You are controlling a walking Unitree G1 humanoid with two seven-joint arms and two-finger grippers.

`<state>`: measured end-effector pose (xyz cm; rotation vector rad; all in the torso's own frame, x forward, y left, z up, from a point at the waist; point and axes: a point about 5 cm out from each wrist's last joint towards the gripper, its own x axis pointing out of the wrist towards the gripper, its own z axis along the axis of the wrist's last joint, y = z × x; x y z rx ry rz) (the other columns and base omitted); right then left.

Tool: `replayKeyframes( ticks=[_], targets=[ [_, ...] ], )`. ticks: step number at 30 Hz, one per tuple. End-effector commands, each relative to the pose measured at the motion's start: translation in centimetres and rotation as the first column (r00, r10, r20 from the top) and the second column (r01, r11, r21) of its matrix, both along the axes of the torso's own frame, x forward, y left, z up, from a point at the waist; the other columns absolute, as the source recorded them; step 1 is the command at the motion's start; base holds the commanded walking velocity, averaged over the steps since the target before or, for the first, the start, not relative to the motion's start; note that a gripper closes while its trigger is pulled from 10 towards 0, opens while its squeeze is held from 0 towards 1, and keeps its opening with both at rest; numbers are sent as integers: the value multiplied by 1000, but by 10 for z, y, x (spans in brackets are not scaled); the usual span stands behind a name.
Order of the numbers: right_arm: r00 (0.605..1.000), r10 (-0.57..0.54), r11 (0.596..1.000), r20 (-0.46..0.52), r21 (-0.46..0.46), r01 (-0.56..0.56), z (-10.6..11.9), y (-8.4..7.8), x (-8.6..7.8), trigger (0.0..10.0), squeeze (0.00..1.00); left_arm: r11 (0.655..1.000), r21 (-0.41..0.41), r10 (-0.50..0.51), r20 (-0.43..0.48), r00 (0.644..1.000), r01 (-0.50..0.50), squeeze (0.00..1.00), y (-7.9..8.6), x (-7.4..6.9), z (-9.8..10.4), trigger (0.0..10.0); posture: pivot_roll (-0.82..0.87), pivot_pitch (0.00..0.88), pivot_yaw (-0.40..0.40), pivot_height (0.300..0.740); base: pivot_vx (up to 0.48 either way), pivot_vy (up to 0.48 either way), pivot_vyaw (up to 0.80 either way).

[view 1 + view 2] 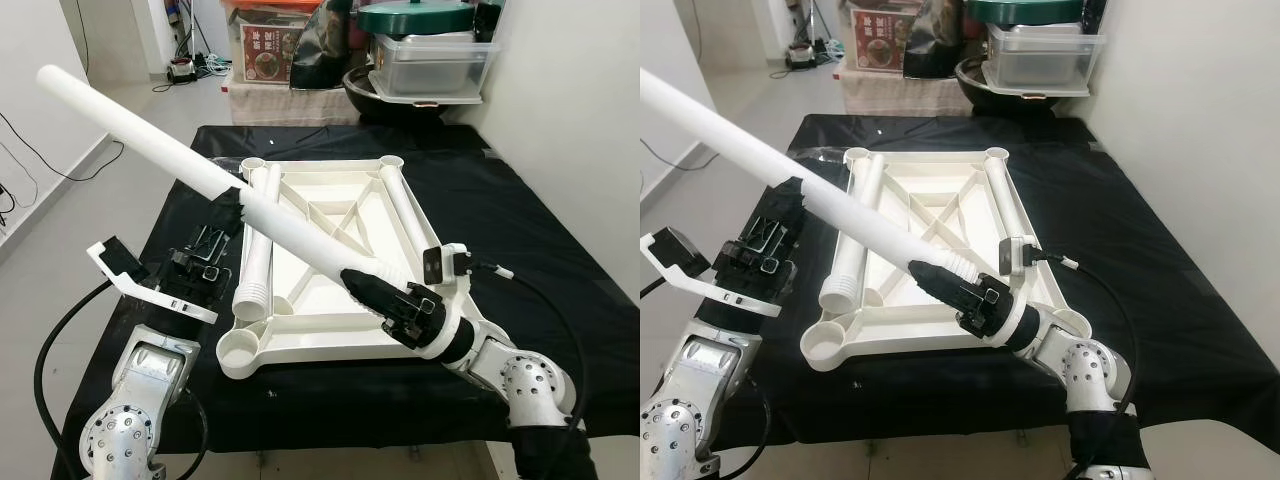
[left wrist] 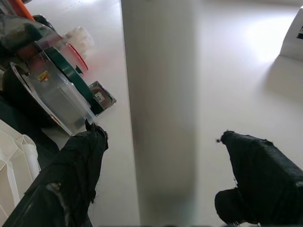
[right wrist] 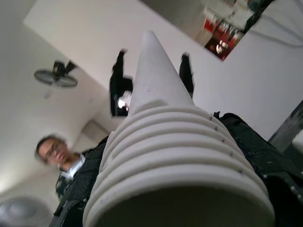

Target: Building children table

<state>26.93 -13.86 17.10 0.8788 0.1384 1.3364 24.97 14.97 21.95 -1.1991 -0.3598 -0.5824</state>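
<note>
An upturned white table top (image 1: 330, 342) lies on the black-covered table, with round sockets at its corners. A long white table leg (image 1: 150, 135) slants up to the left above it. My right gripper (image 1: 378, 292) is shut on the leg's ribbed lower end (image 3: 175, 156), near the top's front right corner. Around the middle of the leg, my left gripper (image 1: 240, 207) stands open. Its fingers (image 2: 61, 184) flank the leg (image 2: 161, 104) with a gap on each side. Three more white legs (image 1: 262, 235) (image 1: 405, 215) lie along the top's left and right sides.
The black cloth (image 1: 520, 220) covers the table to its edges. Plastic boxes and a dark bowl (image 1: 420, 70) stand beyond the far end. A white wall runs along the right. A person (image 3: 59, 156) appears in the right wrist view.
</note>
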Motion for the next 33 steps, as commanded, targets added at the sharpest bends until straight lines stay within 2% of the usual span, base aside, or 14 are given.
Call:
replayKeyframes(
  ticks=[1, 7, 10, 13, 14, 16, 17, 21, 22, 26, 32, 33],
  targets=[
    [997, 70, 997, 31, 14, -70, 5, 3, -8, 0, 0, 1000, -6, -18, 8, 1000, 18, 0, 0, 0, 1, 10000, 45, 0, -45, 740, 0, 0, 0],
    [983, 183, 982, 18, -38, -183, -2, 1, -23, 0, 0, 999, 29, 17, 32, 999, -18, 0, 13, 6, 6, 10000, 41, 0, -47, 740, 0, 0, 0],
    [981, 195, 980, 16, -45, -194, -2, 1, -24, 0, 0, 999, 32, 20, 35, 999, -21, 0, 15, 6, 6, 10000, 41, 0, -47, 740, 0, 0, 0],
    [976, 218, 974, 9, -62, -217, -4, 1, -26, 0, 0, 997, 44, 68, 58, 996, -71, 0, 27, 8, 11, 9647, 41, 0, -53, 740, 0, 0, 0],
    [975, 221, 973, 8, -64, -220, -5, 1, -27, 0, 0, 996, 44, 79, 68, 995, -82, 0, 30, 8, 13, 1804, 42, 0, -54, 740, 0, 0, 0],
    [975, 221, 973, 8, -64, -220, -5, 1, -27, 0, 0, 996, 44, 79, 68, 995, -82, 0, 30, 8, 13, 1804, 42, 0, -54, 740, 0, 0, 0],
    [974, 225, 972, 9, -67, -224, -5, 1, -27, 0, 0, 995, 47, 89, 79, 993, -93, 0, 32, 7, 14, 0, 41, 0, -54, 740, 0, 0, 0],
    [974, 226, 971, 12, -77, -225, -6, 1, -26, 0, 0, 995, 58, 79, 100, 992, -85, 0, 32, 5, 16, 0, 43, 0, -54, 740, 0, 0, 0],
    [976, 219, 972, 14, -89, -217, -7, 0, -24, 0, 0, 994, 86, 52, 112, 992, -61, 0, 27, -2, 16, 0, 43, 0, -52, 740, 0, 0, 0],
    [979, 203, 974, 18, -111, -200, -8, -5, -21, 0, 0, 993, 117, 20, 114, 993, -33, 0, 24, -11, 13, 0, 43, 0, -53, 740, 0, 0, 0],
    [988, 151, 979, 19, -141, -147, -9, -8, -14, 0, 0, 987, 157, 12, 99, 995, -27, 0, 23, -17, 10, 0, 44, 0, -55, 740, 0, 0, 0],
    [997, 79, 975, -4, -206, -78, -14, -10, -3, 10000, 1000, 984, 176, 17, 99, 995, -34, 0, 24, -19, 10, 0, 47, 0, -60, 740, 0, 0, 0]
  ],
)
